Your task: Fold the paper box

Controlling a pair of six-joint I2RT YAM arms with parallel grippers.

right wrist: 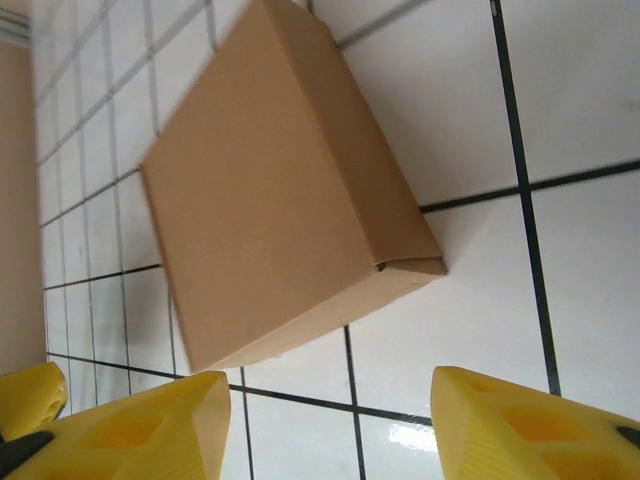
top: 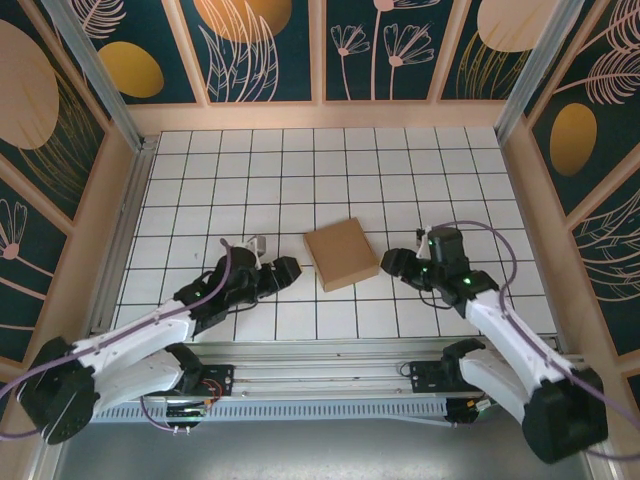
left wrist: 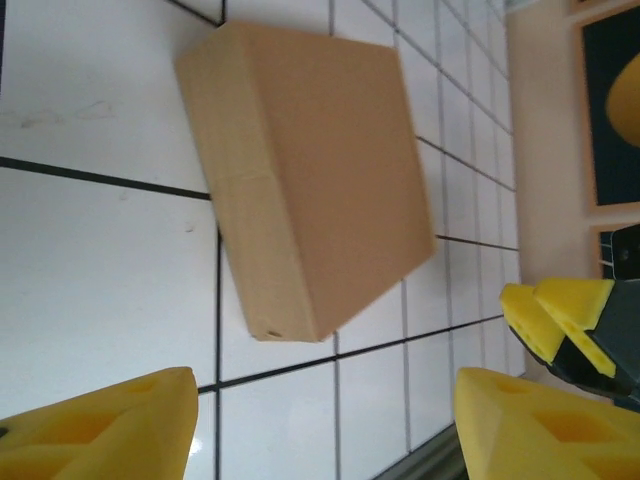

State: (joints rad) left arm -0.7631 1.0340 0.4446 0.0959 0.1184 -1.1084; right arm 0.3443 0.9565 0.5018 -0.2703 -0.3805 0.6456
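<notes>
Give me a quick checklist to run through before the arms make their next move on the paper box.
1. Paper box folded shut, top closed: ok.
2. Box lying flat on the tiled table: ok.
3. Left gripper apart from the box, jaws open, nothing held: ok.
4. Right gripper apart from the box, jaws open, nothing held: ok.
5. Corner seam fully tucked in: cannot tell; the right wrist view shows a small notch there.
</notes>
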